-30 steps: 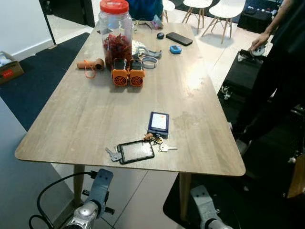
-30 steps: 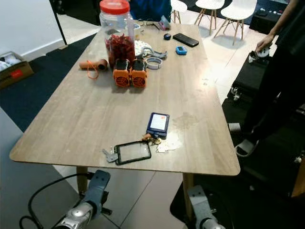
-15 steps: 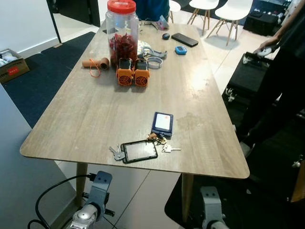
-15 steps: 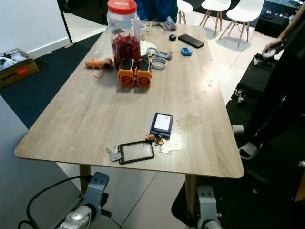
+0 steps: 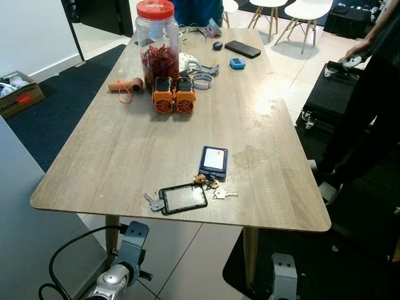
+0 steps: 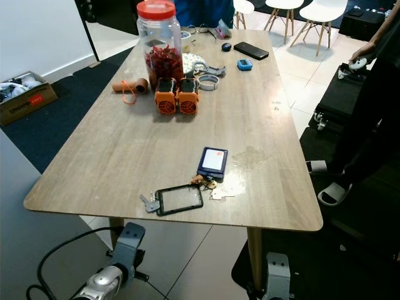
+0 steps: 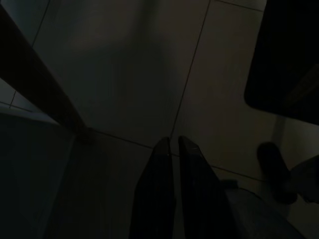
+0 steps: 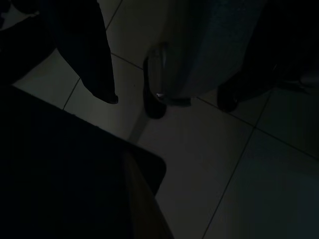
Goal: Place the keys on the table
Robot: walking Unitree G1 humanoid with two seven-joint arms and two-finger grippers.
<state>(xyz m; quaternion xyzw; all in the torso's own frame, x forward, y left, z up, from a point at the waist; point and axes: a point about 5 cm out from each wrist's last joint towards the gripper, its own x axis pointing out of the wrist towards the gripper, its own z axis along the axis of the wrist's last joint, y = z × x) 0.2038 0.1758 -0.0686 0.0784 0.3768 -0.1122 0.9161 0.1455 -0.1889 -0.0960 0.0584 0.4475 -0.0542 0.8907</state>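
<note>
The left gripper (image 7: 172, 144) hangs low below the table edge, its 2 black fingers (image 7: 157, 199) drawn together with only a thin slit between them, pointing down at dim floor tiles and holding nothing. The right gripper hangs idle on the other side; its wrist view is too dark for me to tell whether its fingers are apart or together, though a table leg and a patch of dark mat can probably be made out there. Above both arms, the keys (image 5: 215, 193) already lie on the wooden table (image 5: 112, 150) near its front edge, a loose bunch on a ring with 1 silver key pointing toward the right, touching the right end of a black-framed tablet-like device (image 5: 182, 198) and sitting just in front of a dark blue card holder (image 5: 213, 160). A second small grey key (image 5: 152, 201) lies at the device's left end. Judged from this, the task looks done. Should the bunch need moving, it would be light, hard and jangly, slippery flat on the wood, and best pinched at the ring or the thicker fob. Farther up the table stand 2 orange units (image 5: 174, 103) and a red-lidded jar (image 5: 154, 39); a person (image 5: 369, 94) stands at the right.
</note>
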